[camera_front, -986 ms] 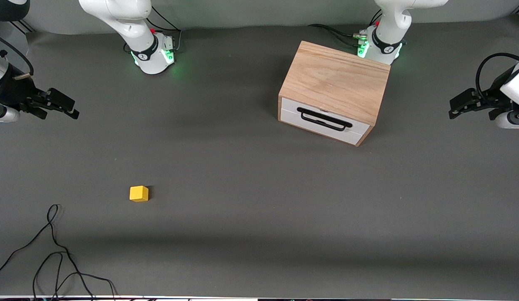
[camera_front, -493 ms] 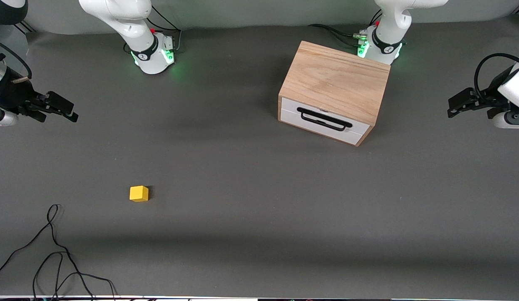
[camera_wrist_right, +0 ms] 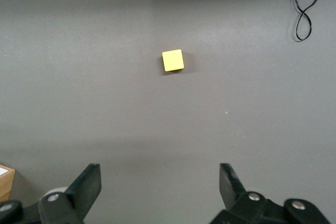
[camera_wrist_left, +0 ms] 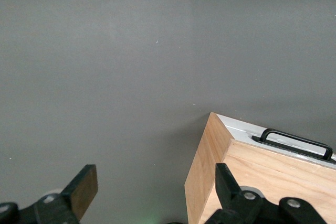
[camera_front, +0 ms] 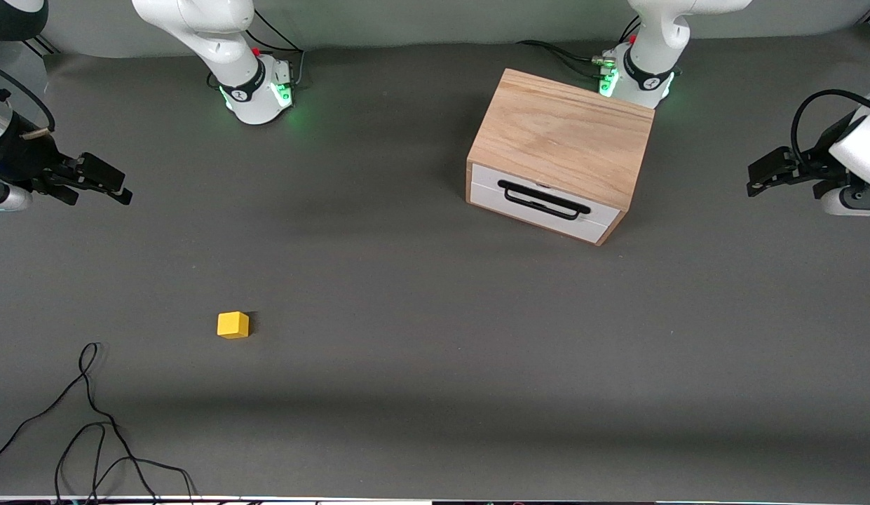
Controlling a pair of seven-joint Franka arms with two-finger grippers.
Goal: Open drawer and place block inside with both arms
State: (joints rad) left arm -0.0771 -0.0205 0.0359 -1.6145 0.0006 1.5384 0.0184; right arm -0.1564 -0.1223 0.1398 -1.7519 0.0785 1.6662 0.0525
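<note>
While a loose black cable [camera_front: 91, 421] coils at the desk's [camera_front: 406, 365] nearest edge toward the right arm's end, you see the yellow block [camera_front: 233, 325] sitting alone on the grey surface a little farther from the front camera, well apart from everything else. Farther still, toward the left arm's end, stands the oak box [camera_front: 561, 133], its white-fronted drawer [camera_front: 540, 203] fully shut and the black bar handle [camera_front: 544, 200] untouched. Your right tool [camera_front: 119, 189] hangs over the bare desk at the right arm's end, fingers [camera_wrist_right: 86, 184] spread wide and empty, the block showing in its wrist view. Your left tool [camera_front: 756, 184] hangs over the desk at the left arm's end, beside the box, fingers [camera_wrist_left: 84, 190] likewise parted and gripping nothing. Farthest off, both green-lit bases [camera_front: 256, 91] stand along the desk's edge.
</note>
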